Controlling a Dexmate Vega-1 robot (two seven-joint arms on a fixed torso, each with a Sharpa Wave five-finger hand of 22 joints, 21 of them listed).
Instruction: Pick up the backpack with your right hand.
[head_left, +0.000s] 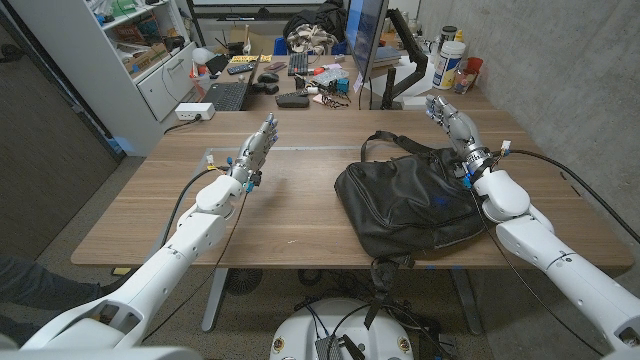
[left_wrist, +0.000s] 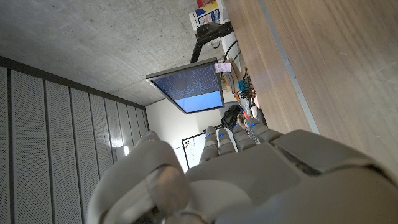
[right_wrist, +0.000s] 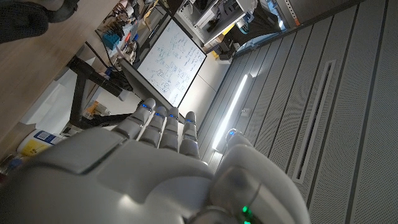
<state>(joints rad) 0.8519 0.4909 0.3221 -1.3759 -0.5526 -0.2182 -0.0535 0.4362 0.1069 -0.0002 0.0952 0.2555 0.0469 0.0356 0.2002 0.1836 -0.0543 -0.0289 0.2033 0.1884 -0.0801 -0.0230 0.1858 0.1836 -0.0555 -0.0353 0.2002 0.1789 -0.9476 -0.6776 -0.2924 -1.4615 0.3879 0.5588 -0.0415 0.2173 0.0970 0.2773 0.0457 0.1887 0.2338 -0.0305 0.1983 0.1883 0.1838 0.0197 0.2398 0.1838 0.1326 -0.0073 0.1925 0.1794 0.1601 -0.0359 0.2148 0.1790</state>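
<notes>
We see the left hand (head_left: 258, 150) raised over the table's (head_left: 300, 200) left half, fingers straight, holding nothing. The backpack (head_left: 410, 205) lies toward the right near edge. The right hand (head_left: 452, 122) hovers beyond it, fingers straight, empty.

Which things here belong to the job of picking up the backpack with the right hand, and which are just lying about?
Belongs to the job:
- backpack, lying on the table
- right hand, raised behind the backpack, holding nothing

Just lying about:
- left hand, raised, holding nothing
- monitor
- keyboard
- power strip
</notes>
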